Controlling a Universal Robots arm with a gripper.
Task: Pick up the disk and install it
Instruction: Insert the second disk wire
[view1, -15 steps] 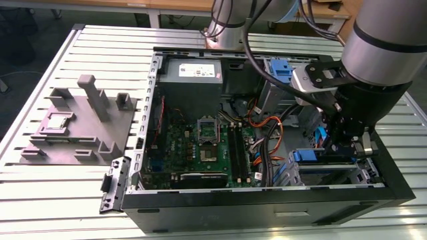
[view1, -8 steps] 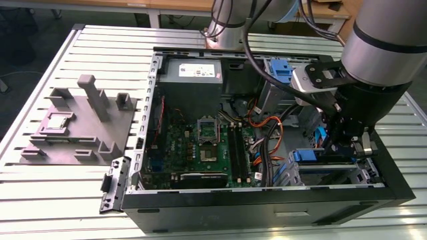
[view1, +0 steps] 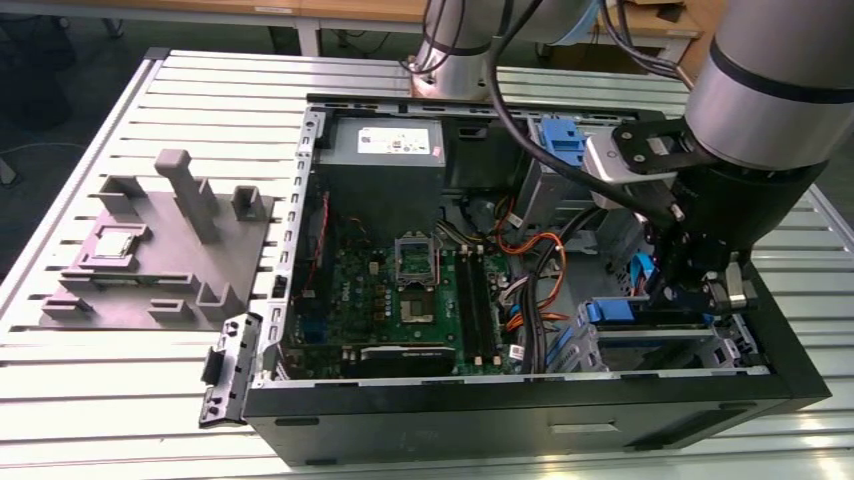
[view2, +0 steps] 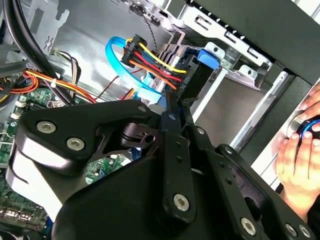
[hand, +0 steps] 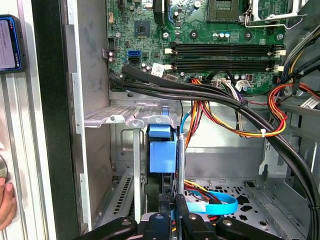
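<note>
Arm (view1: 767, 90) enters from upper right of the exterior view, wrist bent straight down — pincer (view1: 694, 290) low at right of frame. In both wrist views its fingers (hand: 172, 220) are pressed nearly together.

Exterior view: high, angled down on the open computer case (view1: 534, 400) from outside it. Both wrist views: close inside it, sharing drive cage (hand: 130, 120) (view2: 220, 55) and cable bundle.
</note>
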